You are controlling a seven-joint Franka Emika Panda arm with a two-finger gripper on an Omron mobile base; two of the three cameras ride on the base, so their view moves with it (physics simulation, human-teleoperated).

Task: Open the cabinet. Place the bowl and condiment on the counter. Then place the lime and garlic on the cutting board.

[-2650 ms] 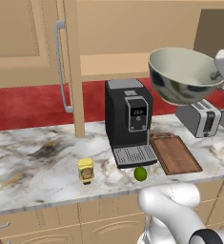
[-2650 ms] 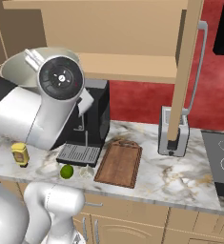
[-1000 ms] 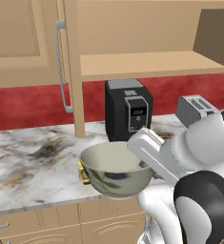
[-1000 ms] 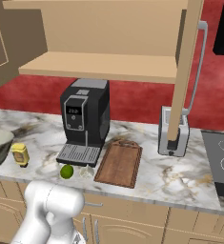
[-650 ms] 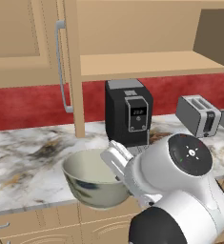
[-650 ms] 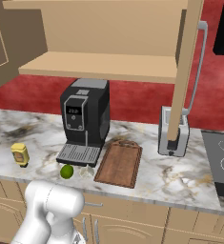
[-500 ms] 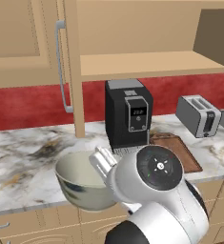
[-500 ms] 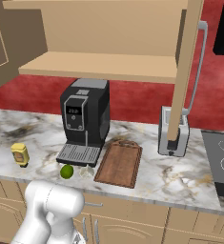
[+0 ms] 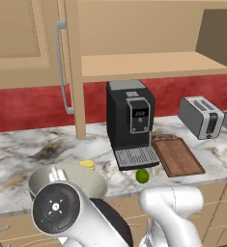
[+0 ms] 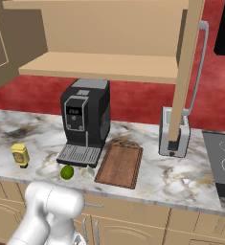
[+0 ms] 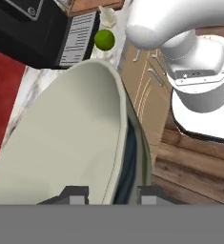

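My jaws are clamped tight across the rim of the large grey-green glazed bowl (image 11: pixel 70 143), one fingertip (image 11: pixel 75 195) inside, the other outside — the gripper (image 11: pixel 112 196) looks along its pale interior. In the left base view my arm is folded low at the counter's front edge, the bowl (image 9: pixel 69 179) sitting low over the white marble counter (image 9: pixel 18 149). The small yellow condiment bottle (image 10: pixel 20 155) is just behind it, the bright green lime (image 10: pixel 67 172) before the black coffee machine (image 10: pixel 85 117), the reddish-brown cutting board (image 10: pixel 120 164) alongside — cabinet door (image 9: pixel 23 43) open.
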